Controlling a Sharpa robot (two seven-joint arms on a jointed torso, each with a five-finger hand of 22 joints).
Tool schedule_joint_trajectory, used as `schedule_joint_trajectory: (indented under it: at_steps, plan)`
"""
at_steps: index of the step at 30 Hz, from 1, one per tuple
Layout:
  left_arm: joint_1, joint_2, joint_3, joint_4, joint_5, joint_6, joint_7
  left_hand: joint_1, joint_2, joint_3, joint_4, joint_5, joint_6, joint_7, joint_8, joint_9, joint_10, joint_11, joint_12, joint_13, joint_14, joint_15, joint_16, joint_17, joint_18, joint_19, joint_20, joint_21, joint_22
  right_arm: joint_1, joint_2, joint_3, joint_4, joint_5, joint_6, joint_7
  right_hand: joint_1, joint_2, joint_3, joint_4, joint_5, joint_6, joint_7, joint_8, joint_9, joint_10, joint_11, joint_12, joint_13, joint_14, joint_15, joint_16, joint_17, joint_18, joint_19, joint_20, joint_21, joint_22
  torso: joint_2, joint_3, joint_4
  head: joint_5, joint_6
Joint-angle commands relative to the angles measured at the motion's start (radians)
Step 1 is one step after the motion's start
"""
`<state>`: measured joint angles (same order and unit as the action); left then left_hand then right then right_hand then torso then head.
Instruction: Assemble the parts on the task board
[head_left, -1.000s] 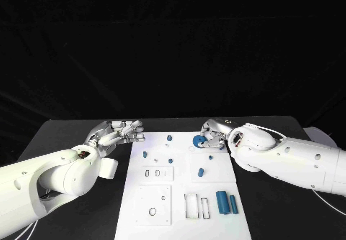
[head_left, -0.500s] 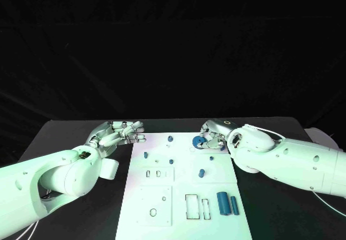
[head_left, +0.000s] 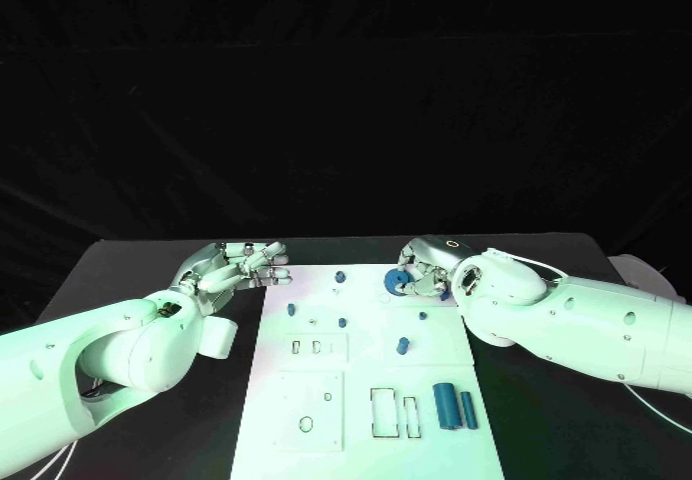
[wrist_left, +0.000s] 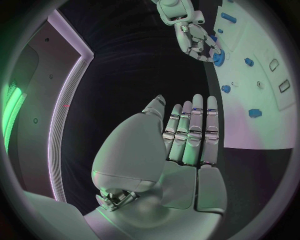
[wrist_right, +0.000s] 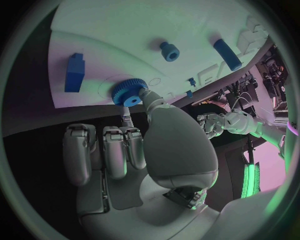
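The white task board (head_left: 361, 385) lies in the middle of the table. At its far end my right hand (head_left: 426, 268) pinches a blue gear (head_left: 397, 281) between thumb and a finger. In the right wrist view the gear (wrist_right: 128, 93) sits low over a round outline on the board (wrist_right: 112, 35); whether it touches the board I cannot tell. My left hand (head_left: 238, 265) hovers at the board's far left corner, holding nothing. In its wrist view the left hand (wrist_left: 184, 137) has its fingers straight and side by side, and the right hand (wrist_left: 192, 36) holds the gear (wrist_left: 218, 58).
Several small blue parts stand on the board: a peg (head_left: 340, 276), a stud (head_left: 291, 309) and a short piece (head_left: 402, 346). Two blue cylinders (head_left: 454, 406) lie near the front right. Empty slots (head_left: 389, 412) mark the front. Black table lies on both sides.
The right hand has shifted very slightly with the gear at the board's far end. The left hand has stayed where it was.
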<state>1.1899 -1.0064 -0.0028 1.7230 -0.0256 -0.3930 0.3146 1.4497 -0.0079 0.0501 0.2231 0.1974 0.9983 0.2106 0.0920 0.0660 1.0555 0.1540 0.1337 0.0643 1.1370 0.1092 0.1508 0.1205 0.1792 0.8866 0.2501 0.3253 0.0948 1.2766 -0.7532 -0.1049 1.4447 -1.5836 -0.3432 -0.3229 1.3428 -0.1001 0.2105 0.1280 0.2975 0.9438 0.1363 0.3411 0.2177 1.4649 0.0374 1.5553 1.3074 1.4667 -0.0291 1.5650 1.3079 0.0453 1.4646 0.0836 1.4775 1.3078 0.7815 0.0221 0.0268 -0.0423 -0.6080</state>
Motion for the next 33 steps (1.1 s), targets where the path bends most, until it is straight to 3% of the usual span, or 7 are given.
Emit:
schedule_joint_trajectory:
  at_steps: [1,4,8,17,25,33]
  plan:
    - [0.002,0.002,0.001,0.001,0.003,0.02,0.0,0.008,-0.003,0.005,0.0,0.004,0.0,0.004,-0.003,-0.001,0.0,0.006,-0.006,0.0,0.004,0.003,-0.005,0.002,0.005,0.005,0.0,-0.007,-0.001,-0.005,-0.002,-0.003,0.009,-0.052,-0.044,-0.025,0.002,0.007,0.008,-0.002,0.001,0.039,-0.03,0.009,0.008,0.098,-0.008,0.008,0.254,0.104,-0.006,0.006,0.263,-0.016,0.038,-0.009,0.005,0.143,0.0,0.0001,0.0001,0.0,0.001]
    - [0.002,0.002,0.001,0.0,0.003,0.02,0.0,0.008,-0.003,0.005,0.0,0.004,0.0,0.004,-0.003,-0.001,0.0,0.006,-0.006,0.0,0.004,0.003,-0.005,0.002,0.005,0.005,0.0,-0.007,-0.001,-0.005,-0.005,-0.003,0.022,-0.07,-0.069,-0.028,-0.005,0.003,0.01,-0.002,-0.003,0.042,-0.031,0.007,0.007,0.1,-0.009,0.01,0.256,0.104,-0.007,0.006,0.263,-0.016,0.039,-0.01,0.006,0.145,-0.001,-0.0002,-0.0004,0.001,0.001]
    - [0.002,0.003,0.001,-0.001,0.003,0.019,-0.002,0.008,-0.002,0.005,0.0,0.004,0.0,0.004,-0.003,-0.001,0.0,0.006,-0.007,0.0,0.004,0.003,-0.006,0.002,0.005,0.006,0.0,-0.007,-0.001,-0.002,-0.011,-0.003,0.058,-0.102,-0.091,-0.029,-0.041,-0.017,0.002,0.011,-0.047,0.045,-0.029,-0.004,0.004,0.099,-0.008,0.009,0.256,0.104,-0.007,0.006,0.263,-0.017,0.04,-0.011,0.007,0.147,-0.001,0.0003,-0.0003,0.008,0.003]
    - [0.002,0.004,0.001,-0.002,0.003,0.02,-0.005,0.008,-0.002,0.005,0.0,0.004,0.0,0.004,-0.003,-0.001,0.0,0.006,-0.007,0.0,0.004,0.003,-0.006,0.002,0.005,0.006,0.0,-0.007,-0.001,0.005,0.02,-0.002,0.131,-0.157,-0.108,-0.029,-0.045,-0.02,0.003,0.013,-0.053,0.046,-0.029,-0.007,0.004,0.101,-0.007,0.01,0.257,0.104,-0.007,0.006,0.263,-0.017,0.041,-0.011,0.009,0.15,0.0,-0.0002,0.0009,0.018,0.006]
    - [0.002,0.006,0.001,-0.001,0.003,0.02,-0.004,0.008,-0.002,0.005,0.0,0.004,0.0,0.004,-0.003,-0.001,0.0,0.006,-0.007,0.0,0.004,0.003,-0.006,0.002,0.005,0.006,0.0,-0.007,-0.001,0.004,0.093,-0.003,0.109,-0.177,-0.116,-0.029,-0.045,-0.019,0.003,0.013,-0.053,0.046,-0.029,-0.008,0.003,0.102,-0.008,0.011,0.259,0.104,-0.007,0.006,0.263,-0.018,0.042,-0.011,0.009,0.15,0.001,-0.0013,0.0019,0.02,0.002]
    - [0.002,0.005,0.001,0.001,0.003,0.018,-0.003,0.009,-0.002,0.006,0.0,0.004,0.001,0.004,-0.004,-0.001,0.001,0.006,-0.008,0.001,0.005,0.004,-0.007,0.002,0.005,0.006,0.0,-0.007,-0.002,-0.004,0.153,-0.011,0.061,-0.183,-0.104,-0.023,-0.046,-0.018,0.005,0.014,-0.052,0.046,-0.029,-0.01,0.003,0.101,-0.007,0.011,0.258,0.104,-0.007,0.006,0.263,-0.017,0.041,-0.011,0.009,0.15,0.003,-0.0003,0.0022,0.029,0.0]
